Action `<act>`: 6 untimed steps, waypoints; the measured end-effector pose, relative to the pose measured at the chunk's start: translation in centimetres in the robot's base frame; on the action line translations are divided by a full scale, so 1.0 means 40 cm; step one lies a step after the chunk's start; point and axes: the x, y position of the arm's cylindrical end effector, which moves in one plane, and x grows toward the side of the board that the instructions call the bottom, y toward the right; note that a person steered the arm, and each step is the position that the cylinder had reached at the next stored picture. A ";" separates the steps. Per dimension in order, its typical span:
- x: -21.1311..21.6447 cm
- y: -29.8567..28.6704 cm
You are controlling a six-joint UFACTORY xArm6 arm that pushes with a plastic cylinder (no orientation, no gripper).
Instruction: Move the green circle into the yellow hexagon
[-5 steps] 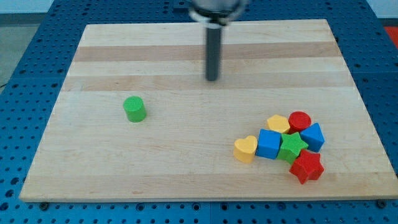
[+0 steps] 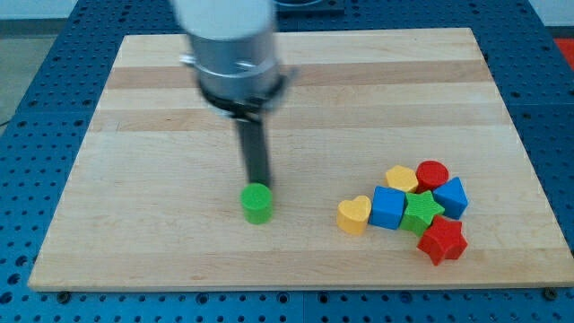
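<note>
The green circle (image 2: 256, 203) is a small green cylinder on the wooden board, left of the block cluster. My tip (image 2: 260, 184) stands just above it in the view, touching or nearly touching its top edge. The yellow hexagon (image 2: 401, 178) sits at the upper left of the cluster at the view's right, well apart from the green circle.
The cluster also holds a yellow heart (image 2: 354, 215), a blue cube (image 2: 388, 207), a green star (image 2: 421, 212), a red circle (image 2: 432, 173), a blue block (image 2: 451, 196) and a red star (image 2: 442, 240). The board (image 2: 134, 99) lies on a blue pegboard table.
The green circle has moved right and down the board, toward the cluster. The arm has swung from the top middle down and left, and the tip now stands right behind the circle.
</note>
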 end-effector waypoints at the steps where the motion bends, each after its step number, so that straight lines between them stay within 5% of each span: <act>1: -0.046 -0.133; 2: -0.014 -0.185; 3: 0.126 -0.151; 4: 0.133 -0.039; 6: 0.027 -0.063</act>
